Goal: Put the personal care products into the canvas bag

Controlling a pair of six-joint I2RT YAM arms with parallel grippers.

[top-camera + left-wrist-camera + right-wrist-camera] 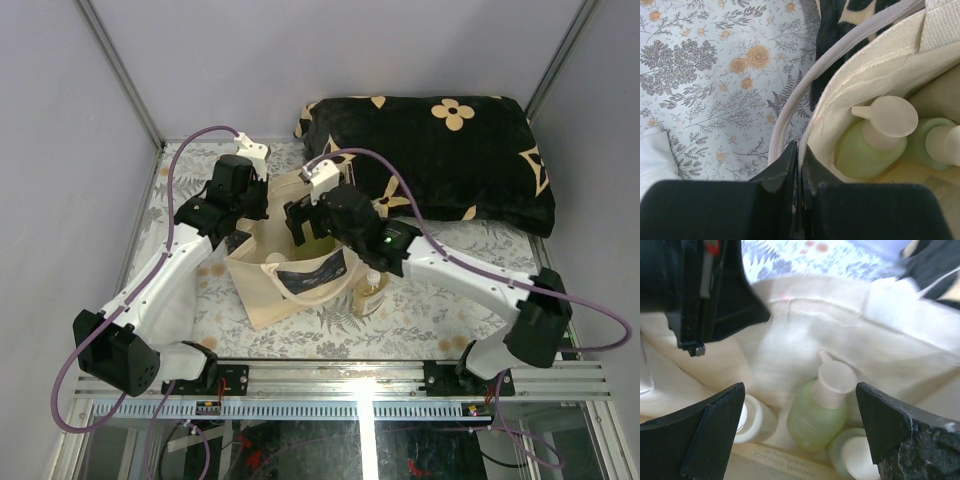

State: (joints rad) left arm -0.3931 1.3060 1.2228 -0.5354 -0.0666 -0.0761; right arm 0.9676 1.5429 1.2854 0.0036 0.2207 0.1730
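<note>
First, nearest the arm bases: amber bottle stands on the table just beside the canvas bag, off its right-hand near corner. It is outside the bag, long axis upright, white cap up.

Canvas bag sits mid-table, mouth open upward, navy panel on the near wall.

Inside the bag, right wrist view: olive-green bottle, long axis running from the bag floor toward the far wall, pale cap at the far end. Second green bottle touches it on the right. Cream bottle lies apart on the left. Cannot tell whether these stand or lean.

Right gripper hangs in the bag mouth, fingers spread wide, gripping nothing. The olive-green bottle lies below and between them.

Left gripper is at the bag's left rim, fingers pressed together on the cloth edge, with a loop handle just outside. Both green bottles sit inside the bag to the right of this gripper, not touching it.

Surface: pale cloth printed with grey trees and orange flowers. Beyond the bag, a black cushion with cream flowers lies against the back. Plain lilac-grey walls with metal corner posts.
</note>
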